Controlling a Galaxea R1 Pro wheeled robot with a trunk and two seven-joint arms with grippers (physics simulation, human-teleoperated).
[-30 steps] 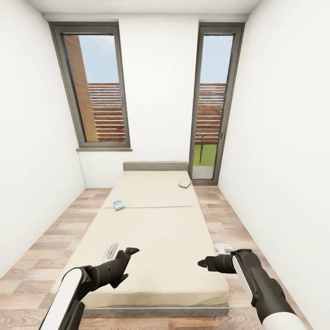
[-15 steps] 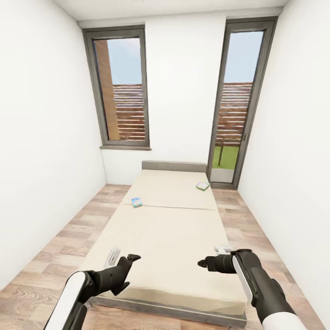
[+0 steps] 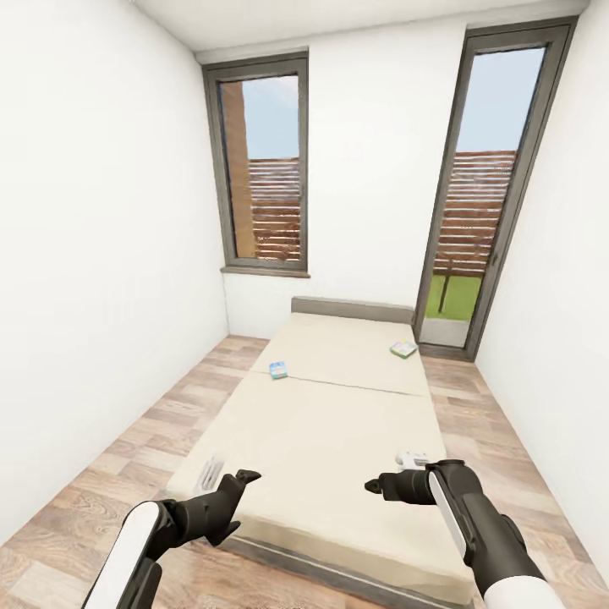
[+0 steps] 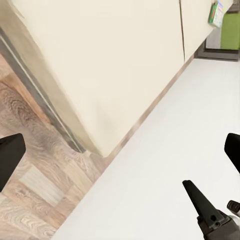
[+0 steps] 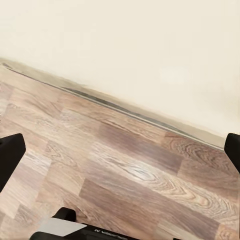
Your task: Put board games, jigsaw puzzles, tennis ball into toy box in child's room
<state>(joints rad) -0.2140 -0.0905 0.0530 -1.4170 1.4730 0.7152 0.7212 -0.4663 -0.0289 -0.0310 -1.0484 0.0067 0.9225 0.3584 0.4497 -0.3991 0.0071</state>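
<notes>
Since both board games, blue (image 3: 277, 370) mid-frame and green-edged (image 3: 403, 348) to its right, lie on the bed (image 3: 338, 423), nothing's collected; left gripper (image 3: 222, 475) & right gripper (image 3: 391, 474) spread wide, empty.

A: What differs from one second ago?
B: The head camera now faces further left, so the beige-mattressed bed (image 3: 338, 423), its small blue game box (image 3: 277, 370) and green-edged game box (image 3: 403, 348) sit further right in view.
A: And the arms?
B: They hold the same pose.
</notes>
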